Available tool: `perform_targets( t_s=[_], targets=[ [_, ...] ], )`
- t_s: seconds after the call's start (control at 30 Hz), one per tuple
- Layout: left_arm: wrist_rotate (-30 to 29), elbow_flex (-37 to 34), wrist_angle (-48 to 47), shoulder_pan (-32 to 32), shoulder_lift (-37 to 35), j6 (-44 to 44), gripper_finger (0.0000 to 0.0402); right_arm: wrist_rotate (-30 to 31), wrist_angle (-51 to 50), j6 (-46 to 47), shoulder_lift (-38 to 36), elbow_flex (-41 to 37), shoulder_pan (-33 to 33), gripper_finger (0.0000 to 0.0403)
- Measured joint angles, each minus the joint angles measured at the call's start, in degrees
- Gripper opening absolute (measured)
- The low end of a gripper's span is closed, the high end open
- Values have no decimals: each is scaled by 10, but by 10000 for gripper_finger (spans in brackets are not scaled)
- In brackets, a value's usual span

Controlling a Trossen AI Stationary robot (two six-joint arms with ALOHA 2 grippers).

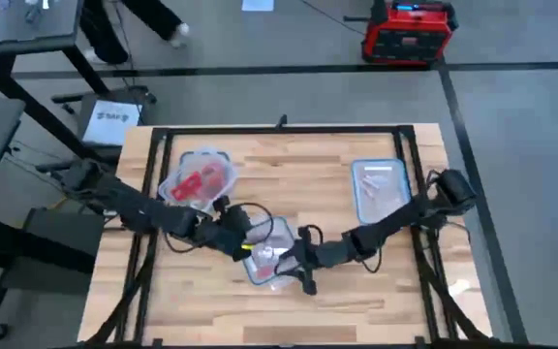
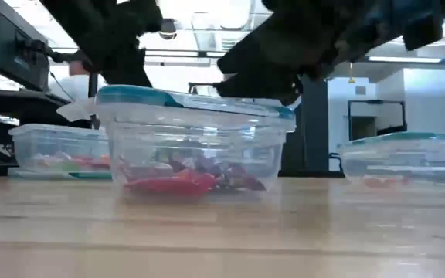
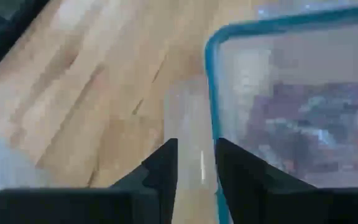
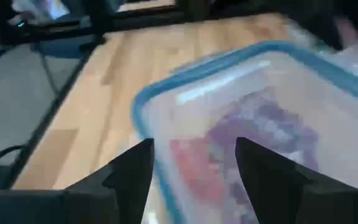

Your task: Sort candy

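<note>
Nearest, at frame centre, the clear lidded plastic tub of shiny wrapped candy has the left tool part open above its lid tab; the right tool is held spread and empty above its blue rim; the tub could be tipped, spilling candy onto the table.

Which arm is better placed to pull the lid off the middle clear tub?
Left, probably: the left gripper is already near the clear tub's teal-rimmed lid tab, while the right gripper hovers open above it.
</note>
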Motion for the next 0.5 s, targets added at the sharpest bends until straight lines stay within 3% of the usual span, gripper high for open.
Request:
perform_targets(
  t_s=[0.5],
  targets=[
    [52, -6, 66, -61, 21, -165, 93, -51, -168, -64, -45, 1, -26, 214]
  ],
)
